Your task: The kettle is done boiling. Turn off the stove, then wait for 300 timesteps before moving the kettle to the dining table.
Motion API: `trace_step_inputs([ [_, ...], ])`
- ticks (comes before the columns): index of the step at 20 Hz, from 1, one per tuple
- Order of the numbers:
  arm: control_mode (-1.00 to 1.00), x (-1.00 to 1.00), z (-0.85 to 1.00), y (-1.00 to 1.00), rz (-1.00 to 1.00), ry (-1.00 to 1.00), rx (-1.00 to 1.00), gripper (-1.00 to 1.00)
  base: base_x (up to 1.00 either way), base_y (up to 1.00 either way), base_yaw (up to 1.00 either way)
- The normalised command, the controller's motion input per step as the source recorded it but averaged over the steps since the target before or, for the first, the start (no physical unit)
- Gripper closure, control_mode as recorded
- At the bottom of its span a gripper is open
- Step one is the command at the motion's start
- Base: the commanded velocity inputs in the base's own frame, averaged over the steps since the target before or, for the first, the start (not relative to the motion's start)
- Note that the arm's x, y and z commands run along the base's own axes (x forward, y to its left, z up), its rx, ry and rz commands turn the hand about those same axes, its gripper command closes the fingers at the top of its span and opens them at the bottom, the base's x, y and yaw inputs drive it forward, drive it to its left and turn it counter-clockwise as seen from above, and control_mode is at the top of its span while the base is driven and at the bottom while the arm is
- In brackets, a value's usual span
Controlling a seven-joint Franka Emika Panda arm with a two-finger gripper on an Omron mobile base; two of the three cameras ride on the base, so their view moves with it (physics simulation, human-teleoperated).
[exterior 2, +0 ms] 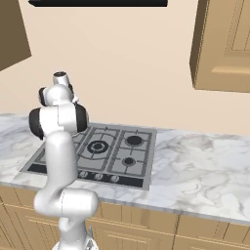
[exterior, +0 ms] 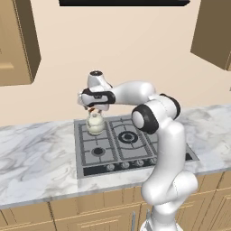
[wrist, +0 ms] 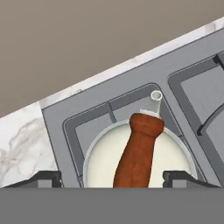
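Observation:
The cream-white kettle (exterior: 95,125) sits on the back left burner of the grey stove (exterior: 135,151), which also lies ahead in the right base view (exterior 2: 128,157). My gripper (exterior: 93,110) hangs just above the kettle, pointing down. In the hand view the kettle (wrist: 103,159) lies directly below, and its reddish-brown handle bar (wrist: 140,146) runs between my two fingertips (wrist: 49,177). My gripper (wrist: 113,177) is open, with a gap on each side of the bar. The short spout (wrist: 155,97) points toward the wall. The dining table is out of view.
A row of small round knobs (exterior: 131,164) lines the stove's front edge. Marble counter (exterior: 31,158) spreads to both sides of the stove. Wooden wall cabinets (exterior 2: 222,44) hang above, and a dark hood (exterior: 124,2) sits over the stove.

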Motion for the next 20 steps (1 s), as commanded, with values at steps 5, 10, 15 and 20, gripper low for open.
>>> trace_step_inputs([
  [5, -1.0, 0.0, -0.05, 0.0, 0.0, 0.02, 0.0, 1.0, 0.0, 0.0, 0.0],
  [10, -1.0, -0.01, -0.04, 0.0, 0.0, 0.0, 0.0, 1.0, 0.0, 0.0, 0.0],
  [15, -1.0, -0.24, 0.03, -0.06, -0.03, -0.01, 0.0, 1.0, 0.0, 0.0, 0.0],
  [20, -1.0, -0.2, 0.32, -0.19, -0.05, 0.0, 0.01, 1.0, 0.0, 0.0, 0.0],
])
